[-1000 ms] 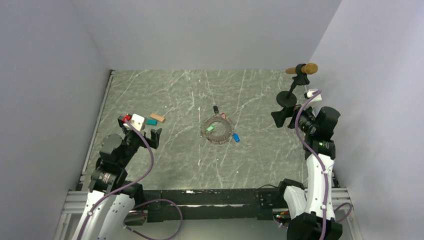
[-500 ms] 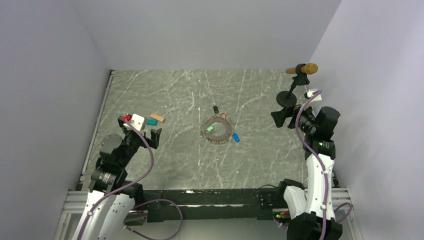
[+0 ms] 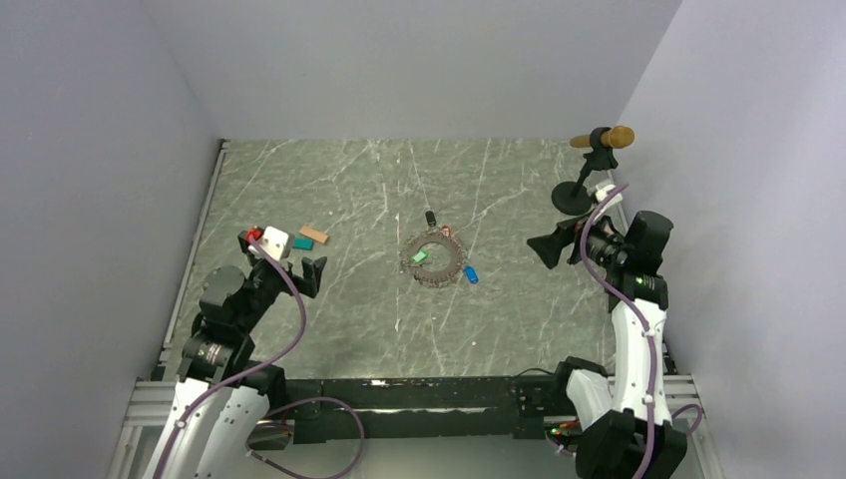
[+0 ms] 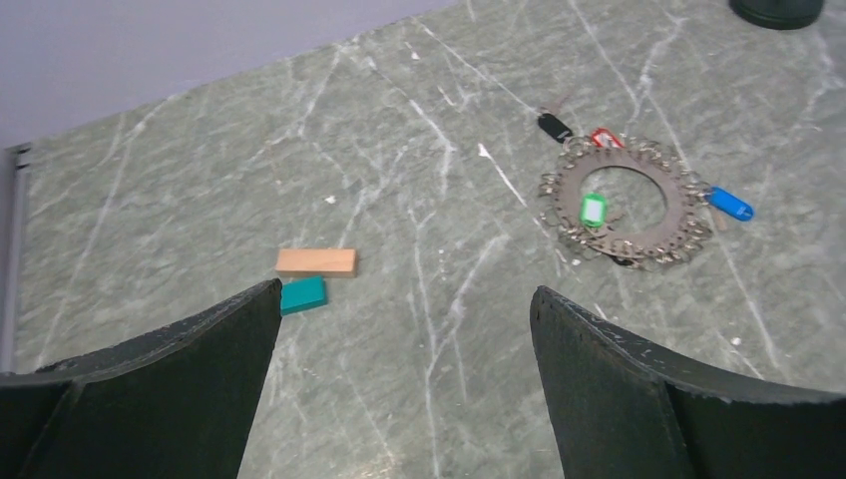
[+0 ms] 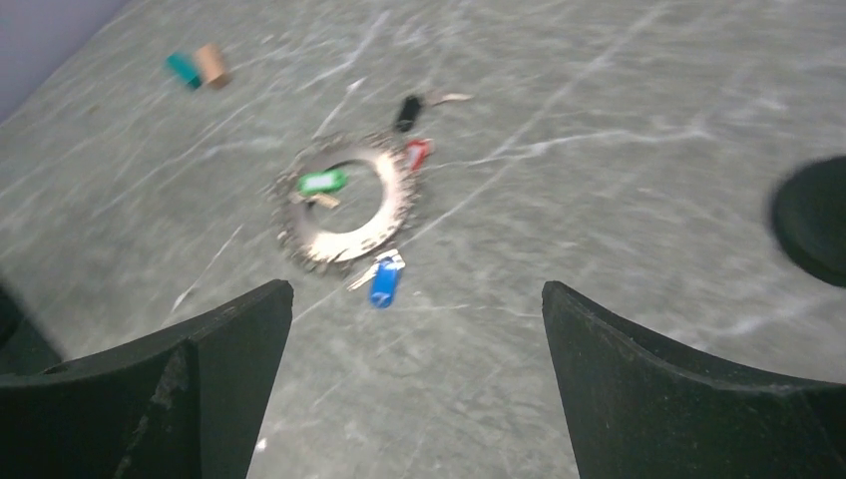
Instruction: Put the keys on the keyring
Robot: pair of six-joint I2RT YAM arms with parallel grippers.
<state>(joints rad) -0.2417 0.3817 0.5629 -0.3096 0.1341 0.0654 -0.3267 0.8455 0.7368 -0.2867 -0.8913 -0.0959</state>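
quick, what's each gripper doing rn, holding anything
left gripper: open, holding nothing
right gripper: open, holding nothing

You look down from high above the near edge over the whole grey marbled table (image 3: 349, 180). Low wrist views cross: the left faces far-right, the right faces left. All three share the dark grey jagged metal keyring (image 3: 432, 259).

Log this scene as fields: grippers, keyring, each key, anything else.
left gripper: open, empty
right gripper: open, empty
keyring: lying flat
green key: on the keyring's band
blue key: just outside the keyring
red key: at the keyring's far rim
black key: beyond the red key
tan block, teal block: side by side, near left gripper
stand: far right
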